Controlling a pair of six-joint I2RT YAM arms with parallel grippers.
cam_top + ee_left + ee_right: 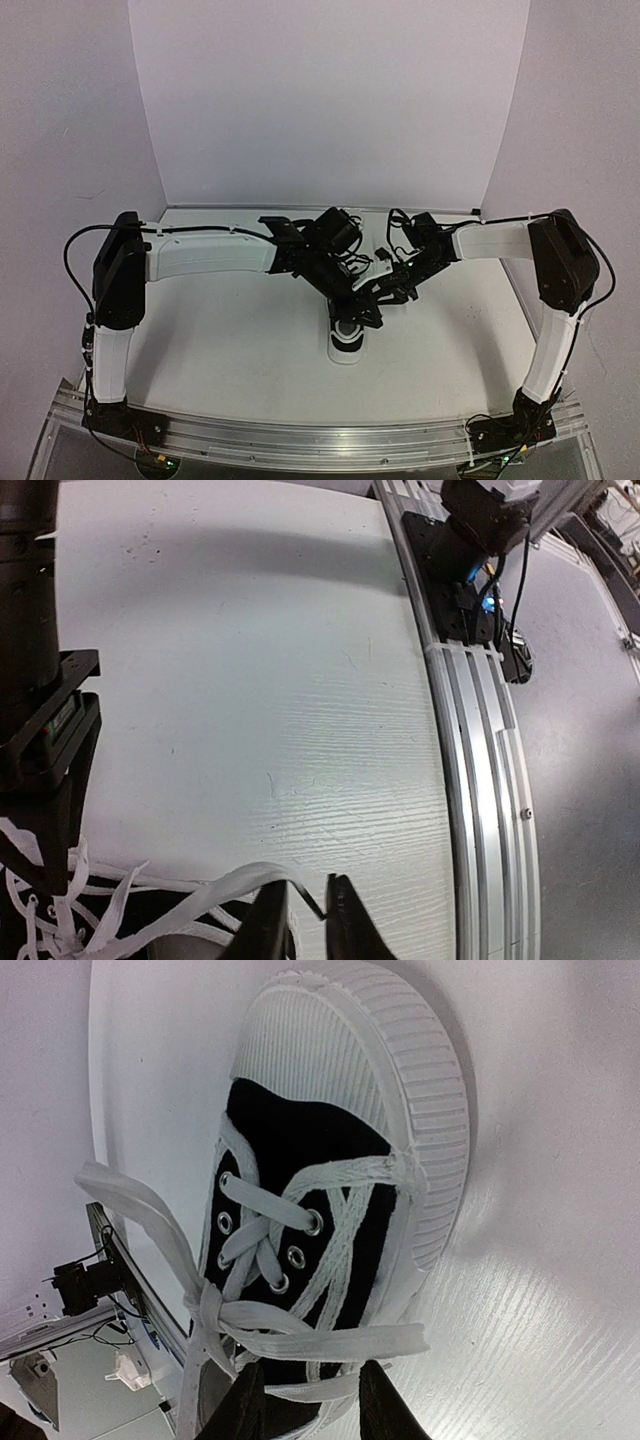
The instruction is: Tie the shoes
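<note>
One of the shoes, black with a white ribbed toe cap and white laces, lies on the white table; the right wrist view shows it from above, its laces crossed in a loose knot. My right gripper stands open over the shoe's opening, a lace strand running across the gap. My left gripper has its jaws slightly apart; a lace drapes over one finger and its dark tip hangs loose between them. From above, both grippers crowd over the shoe.
An aluminium rail runs along the table's near edge, with the right arm's base bolted to it. White backdrop walls close the far side. The right arm's black body stands close at my left gripper's side.
</note>
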